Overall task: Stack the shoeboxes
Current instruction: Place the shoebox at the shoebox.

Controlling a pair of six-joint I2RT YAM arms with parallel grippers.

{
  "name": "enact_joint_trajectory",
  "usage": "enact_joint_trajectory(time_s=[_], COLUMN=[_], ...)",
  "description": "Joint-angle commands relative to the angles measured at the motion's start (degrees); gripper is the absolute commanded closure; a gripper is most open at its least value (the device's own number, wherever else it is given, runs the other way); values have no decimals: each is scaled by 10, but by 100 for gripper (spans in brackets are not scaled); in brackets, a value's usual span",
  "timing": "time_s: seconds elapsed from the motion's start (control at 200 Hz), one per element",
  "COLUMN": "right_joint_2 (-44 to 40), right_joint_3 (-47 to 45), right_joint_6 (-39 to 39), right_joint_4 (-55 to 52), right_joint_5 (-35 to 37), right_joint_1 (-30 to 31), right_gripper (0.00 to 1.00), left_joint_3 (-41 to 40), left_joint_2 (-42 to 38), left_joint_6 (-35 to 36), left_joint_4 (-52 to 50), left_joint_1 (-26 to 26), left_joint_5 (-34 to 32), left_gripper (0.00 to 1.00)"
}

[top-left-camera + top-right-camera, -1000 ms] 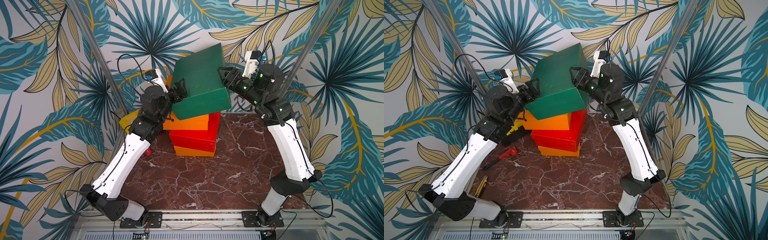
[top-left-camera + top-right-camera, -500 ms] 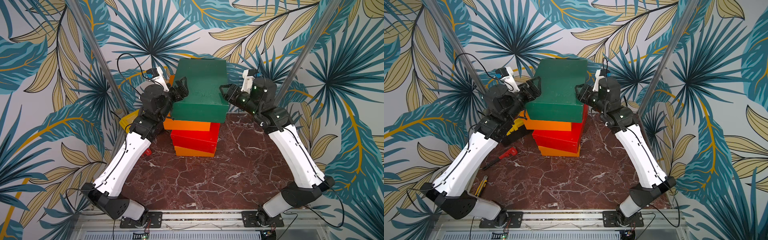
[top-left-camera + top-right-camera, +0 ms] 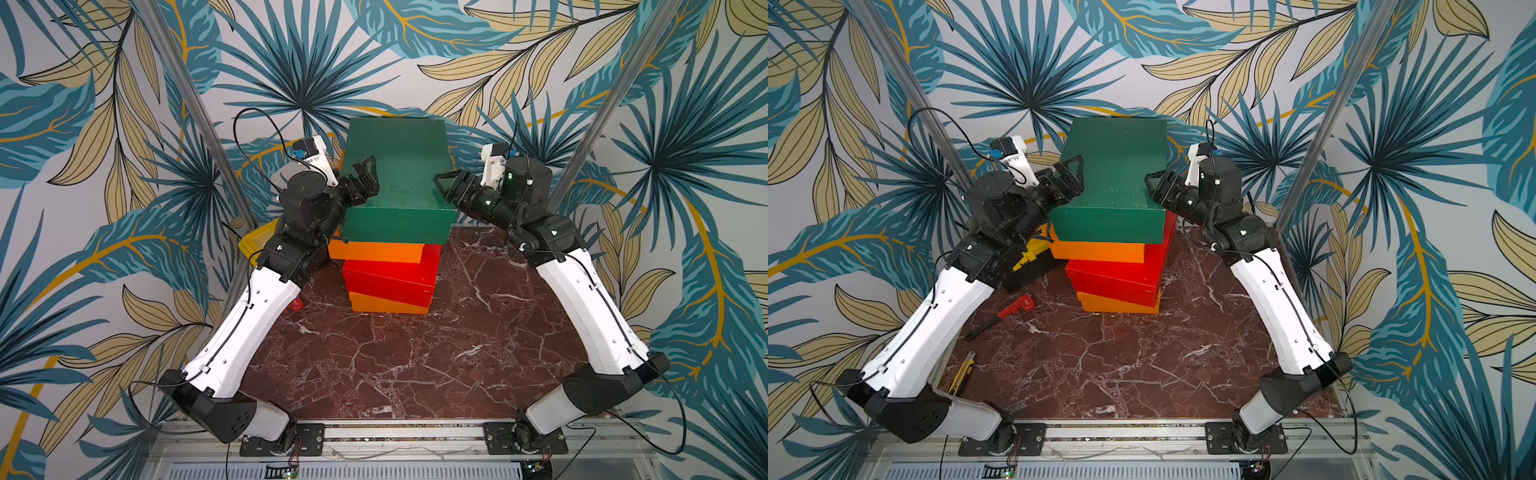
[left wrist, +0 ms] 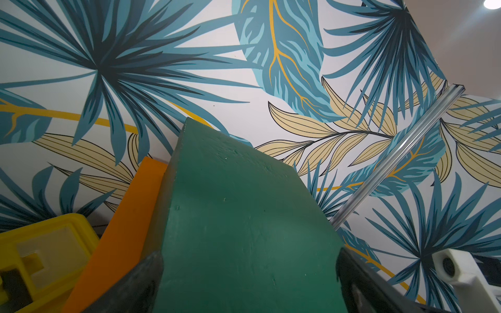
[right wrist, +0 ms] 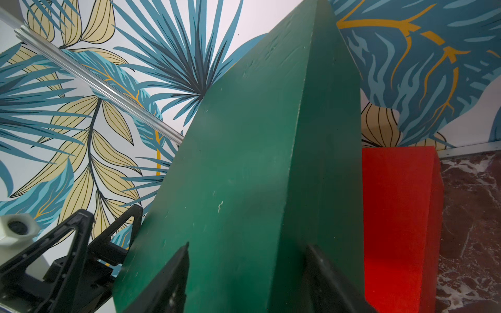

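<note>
Counter [image 3: 415, 374], middle: 4 shoeboxes [image 3: 1113, 282] in 1 skewed stack. Lower orange box [image 3: 386, 305], red box [image 3: 390, 278], upper orange box [image 3: 374, 251], green box [image 3: 395, 187] on top. Left pincer [image 3: 368, 176] and right pincer [image 3: 442, 187] straddle green box's edges; pinching or loose, cannot tell.

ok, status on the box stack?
Fingers of left gripper, right gripper straddle green box; grip unclear. Sits level atop upper orange box, red box, lower orange box. Nearby: yellow toolbox, beside left arm.

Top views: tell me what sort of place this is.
Likely a robot test booth: left arm and right arm bolted to a metal rail, marble-look tabletop, leaf wallpaper on framed panels.
</note>
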Motion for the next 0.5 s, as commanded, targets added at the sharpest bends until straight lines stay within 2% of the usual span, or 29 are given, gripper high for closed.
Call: enact_joint_trajectory(time_s=[0.0, 0.205, 0.496], right_joint_2=[-1, -10, -26], right_joint_3=[2, 1, -3], right_joint_6=[4, 6, 4], right_joint_4=[-14, -15, -20], right_joint_5=[-55, -65, -76], right_joint_1=[6, -8, -34], right_gripper=[28, 27, 27], left_joint_3=[-27, -35, -15], left_joint_2=[6, -11, -33], left_joint_6=[-2, -20, -16], left_joint_4=[-69, -69, -96], left_joint_1=[5, 41, 65], left_joint_5=[8, 32, 43], left_gripper=[0, 0, 0])
